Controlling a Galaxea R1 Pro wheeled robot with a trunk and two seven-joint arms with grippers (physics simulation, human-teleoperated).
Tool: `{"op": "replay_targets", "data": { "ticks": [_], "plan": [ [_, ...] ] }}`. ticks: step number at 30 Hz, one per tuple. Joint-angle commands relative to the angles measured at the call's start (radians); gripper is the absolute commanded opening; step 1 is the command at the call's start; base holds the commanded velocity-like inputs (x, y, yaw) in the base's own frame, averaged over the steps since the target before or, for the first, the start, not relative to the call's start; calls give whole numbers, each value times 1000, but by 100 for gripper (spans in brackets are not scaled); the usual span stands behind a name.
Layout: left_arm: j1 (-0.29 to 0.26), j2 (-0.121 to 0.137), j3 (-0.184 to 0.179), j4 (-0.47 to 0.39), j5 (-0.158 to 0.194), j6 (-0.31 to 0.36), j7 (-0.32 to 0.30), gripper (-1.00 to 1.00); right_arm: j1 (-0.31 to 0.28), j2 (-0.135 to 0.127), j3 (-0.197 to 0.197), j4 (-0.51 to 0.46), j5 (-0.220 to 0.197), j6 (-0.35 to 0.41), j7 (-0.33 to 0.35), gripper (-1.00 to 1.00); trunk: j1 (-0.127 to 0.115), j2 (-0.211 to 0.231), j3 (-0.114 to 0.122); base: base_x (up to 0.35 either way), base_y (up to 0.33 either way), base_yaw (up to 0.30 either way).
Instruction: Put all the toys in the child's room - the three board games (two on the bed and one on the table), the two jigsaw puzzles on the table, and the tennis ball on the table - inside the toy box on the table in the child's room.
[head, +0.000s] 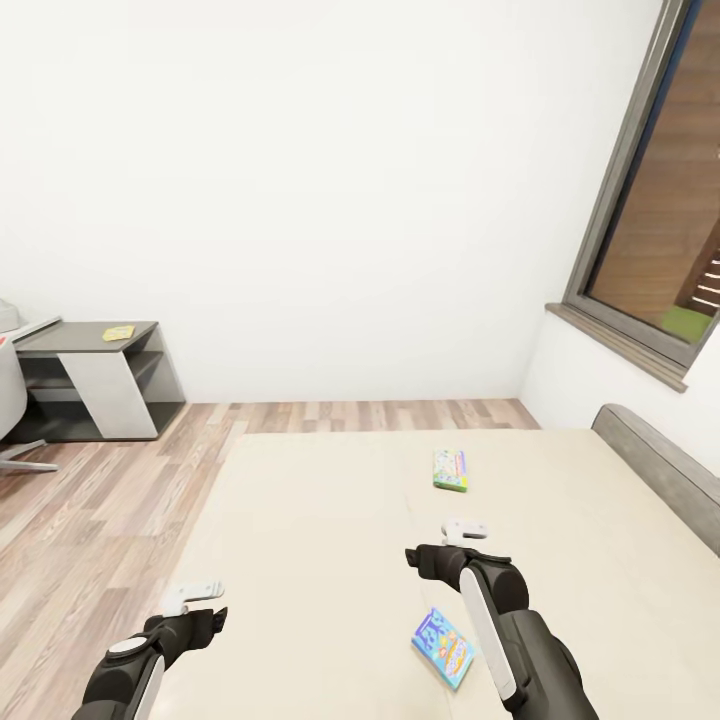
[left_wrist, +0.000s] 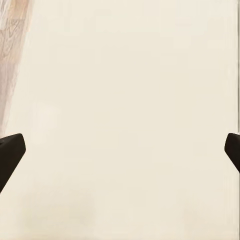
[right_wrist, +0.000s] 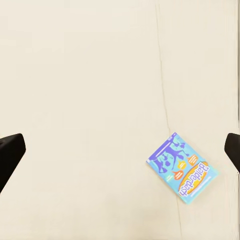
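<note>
On the bed (head: 330, 520) lie two board games, blue box (head: 442, 647) beside the wide-open, empty right gripper (head: 462, 528); left gripper (head: 195, 592) gapes empty too. Grabbing flat cardboard off soft mattress risks slipping.

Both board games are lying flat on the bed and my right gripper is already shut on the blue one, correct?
Not quite. The right gripper is open and holds nothing; the right wrist view shows the blue board game lying free on the bed. The green-edged board game also lies flat there.
</note>
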Motion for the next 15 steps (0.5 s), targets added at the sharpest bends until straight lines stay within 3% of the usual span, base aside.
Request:
{"op": "replay_targets", "data": {
  "ticks": [1,15],
  "plan": [
    [-1,0,2,-2,-8,5,-9,100,-1,0,1,-1,-10,3,-10,100,1,-2,-2,0,-177,0],
    [-1,0,2,-2,-8,6,-9,100,-1,0,1,-1,-10,3,-10,100,1,-2,-2,0,-253,0]
  ]
}}
